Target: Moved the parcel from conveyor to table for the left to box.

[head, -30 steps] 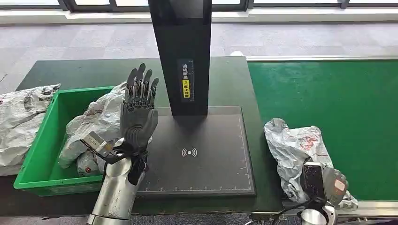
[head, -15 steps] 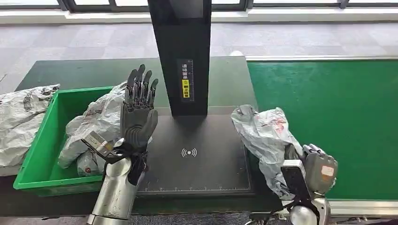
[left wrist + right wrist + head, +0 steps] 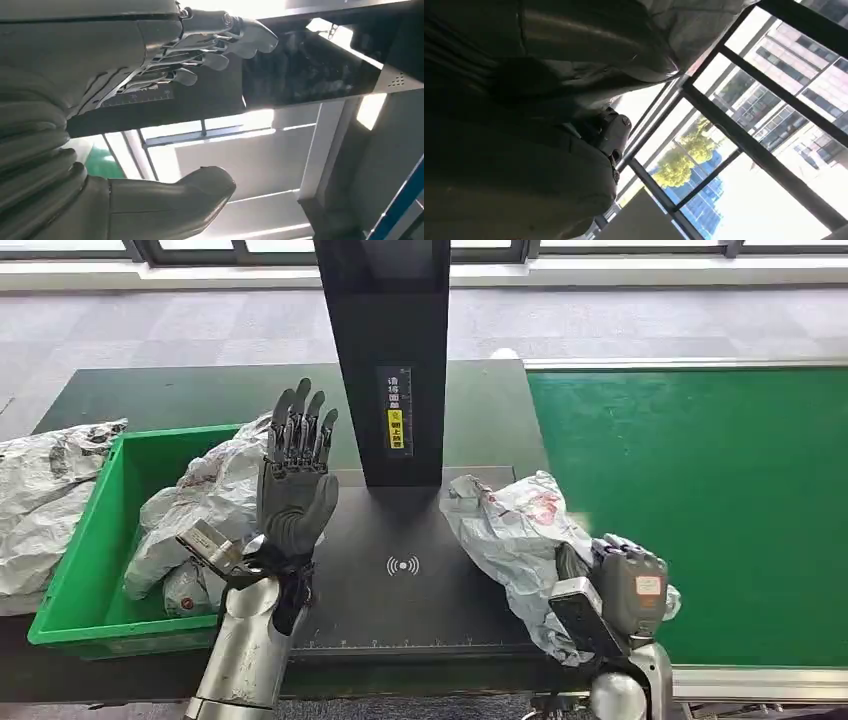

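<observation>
Since a second ago we have carried the parcel (image 3: 520,535) leftward off the green conveyor (image 3: 720,490); its crumpled grey wrap now lies partly over the right edge of the black scanner pad (image 3: 400,570) on the desk (image 3: 180,390), with its near end in our right robot hand (image 3: 625,585). That hand is closed around the wrap from the conveyor side, so the free end of the bag leads toward the pad, which we judge suits a drop in the middle of the desk, within reach of the other arm.

Our left robot hand (image 3: 295,475) has not shifted: it stands upright beside the pad with palm facing the parcel and fingers spread, holding nothing, apparently waiting to take over. Just to the left of it the green bin (image 3: 85,560) already holds other wrapped parcels, and another grey bag (image 3: 45,500) lies outside the bin's far-left wall. The black scanner post (image 3: 385,360) rises from the back of the pad.

The head view gives us the layout and how far the parcel has come. The left wrist view adds the empty left robot hand (image 3: 150,125) close up, thumb well apart from the fingers (image 3: 215,47). The right wrist view shows grey wrap pressed against that hand, with windows beyond.
</observation>
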